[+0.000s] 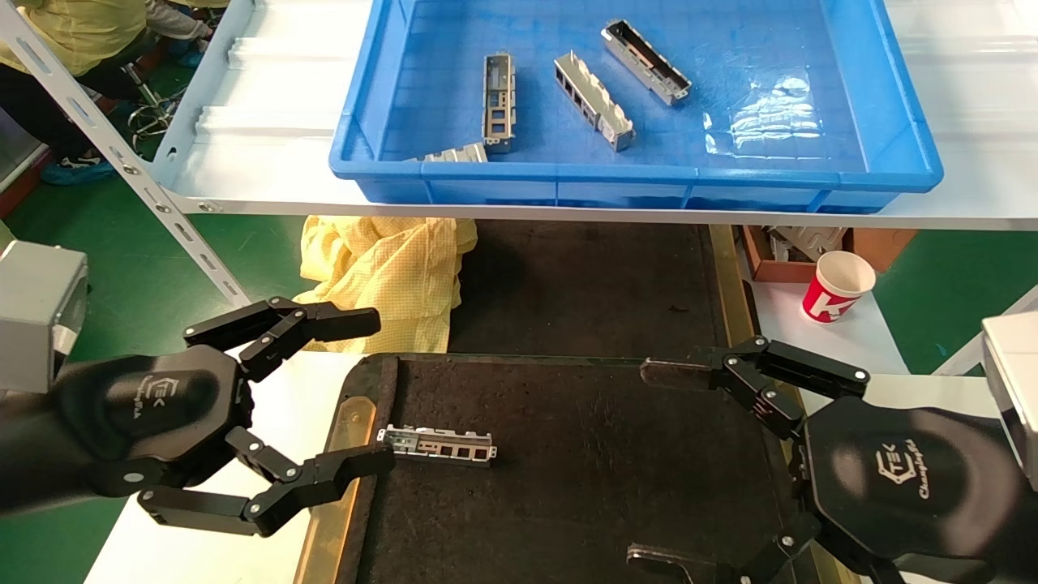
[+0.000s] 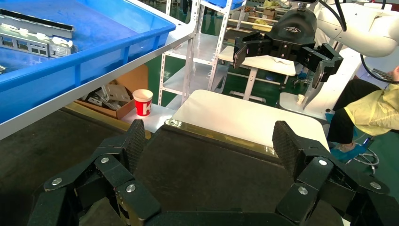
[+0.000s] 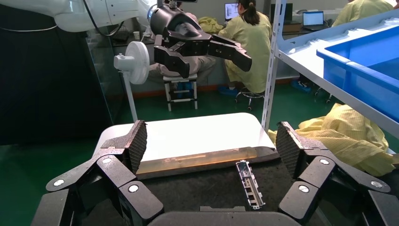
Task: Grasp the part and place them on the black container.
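The left gripper (image 1: 357,397), fingers wide and empty, was nearer the crate's parts (image 1: 499,101) lying beyond it; the right gripper (image 1: 661,462) also gaped.

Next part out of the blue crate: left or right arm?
Probably left. Both claws, left and right, hang open and empty over the black container, but three parts lie in the blue crate's left half.

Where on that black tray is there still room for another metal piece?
Most of the black tray is bare, from the one metal piece near its left edge across to the right pincer. It is crowded only beside the left pincer.
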You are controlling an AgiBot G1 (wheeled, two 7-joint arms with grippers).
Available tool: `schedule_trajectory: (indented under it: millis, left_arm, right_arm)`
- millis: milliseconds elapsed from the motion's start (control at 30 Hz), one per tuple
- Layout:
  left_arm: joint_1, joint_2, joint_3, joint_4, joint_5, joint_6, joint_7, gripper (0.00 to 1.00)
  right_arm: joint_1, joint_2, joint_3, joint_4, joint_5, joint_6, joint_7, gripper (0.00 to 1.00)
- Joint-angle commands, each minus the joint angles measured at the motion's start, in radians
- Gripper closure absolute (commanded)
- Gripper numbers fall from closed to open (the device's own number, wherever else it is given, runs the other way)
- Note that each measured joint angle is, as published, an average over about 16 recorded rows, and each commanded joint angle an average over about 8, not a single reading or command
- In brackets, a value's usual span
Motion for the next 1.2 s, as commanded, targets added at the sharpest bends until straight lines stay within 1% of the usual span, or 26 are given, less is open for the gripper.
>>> schedule_trajectory:
  millis: [33,1200]
  left_arm:
    - [0.000,0.000,0.000,0.000,0.000,0.000,0.000,0.00]
    - [0.000,0.000,0.000,0.000,0.000,0.000,0.000,0.00]
  right_arm:
    - [0.001,-0.001,-0.001,-0.001,0.000,0.001,0.000,0.00]
    - [0.003,-0.004,-0.006,-0.006,-0.002,0.003,-0.002,0.00]
